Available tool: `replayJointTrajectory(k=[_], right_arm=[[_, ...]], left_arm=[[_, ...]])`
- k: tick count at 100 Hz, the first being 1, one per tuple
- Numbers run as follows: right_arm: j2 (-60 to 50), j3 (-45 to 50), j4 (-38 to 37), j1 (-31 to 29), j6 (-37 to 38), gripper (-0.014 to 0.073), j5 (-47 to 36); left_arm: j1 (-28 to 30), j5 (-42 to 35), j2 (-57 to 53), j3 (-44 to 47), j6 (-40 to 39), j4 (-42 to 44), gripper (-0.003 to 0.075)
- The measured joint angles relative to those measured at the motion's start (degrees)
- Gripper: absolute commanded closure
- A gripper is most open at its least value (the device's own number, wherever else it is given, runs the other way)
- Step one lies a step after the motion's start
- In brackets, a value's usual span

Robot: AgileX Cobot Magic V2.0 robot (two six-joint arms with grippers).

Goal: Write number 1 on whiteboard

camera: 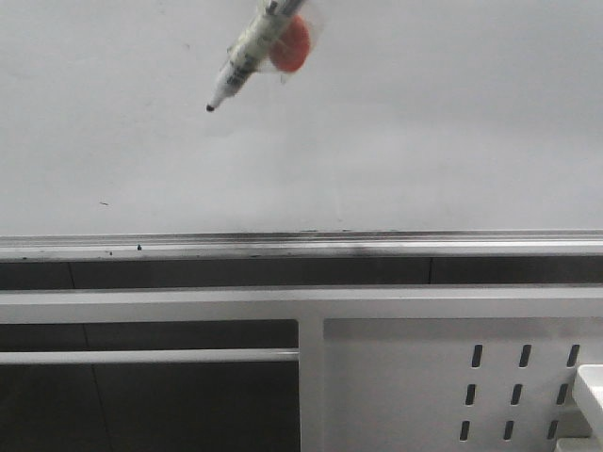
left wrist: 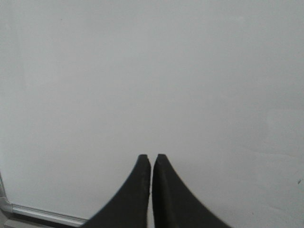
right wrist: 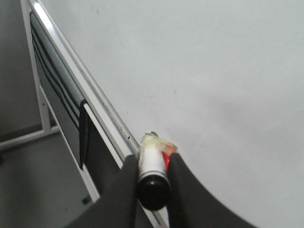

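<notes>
Right gripper (right wrist: pixel 152 178) clamps marker (camera: pixel 247 49) near blank whiteboard (camera: pixel 424 141)

Soft, even, fairly dim light falls on the large glossy white whiteboard (camera: pixel 424 141), which reads as flat pale grey in all three views, with no hard shadows. A thin bright glare line runs along its silver metal tray rail (camera: pixel 301 247). The white-barrelled marker with black tip (camera: pixel 247 52) looks slightly blurred. The black right gripper (right wrist: pixel 153 190) is soft, out of focus close to the lens.
</notes>
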Motion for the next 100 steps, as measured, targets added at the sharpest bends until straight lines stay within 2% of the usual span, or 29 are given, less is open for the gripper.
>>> replayJointTrajectory(k=[11, 48, 63, 100], right_arm=[[-4.7, 6.2, -0.2, 0.5, 1.0, 0.0669, -4.4], [-21.3, 20.2, 5.4, 0.6, 1.2, 0.0669, -5.4], [-25.6, 21.5, 7.7, 0.6, 1.2, 0.0669, -1.8], [-27.2, 21.7, 8.3, 0.6, 1.3, 0.0669, -4.0]], left_arm=[[0.0, 0.0, 0.0, 0.0, 0.0, 0.0, 0.0740], [0.0, 0.0, 0.0, 0.0, 0.0, 0.0, 0.0740], [0.0, -0.1, 0.0, 0.0, 0.0, 0.0, 0.0740], [0.0, -0.1, 0.0, 0.0, 0.0, 0.0, 0.0740]])
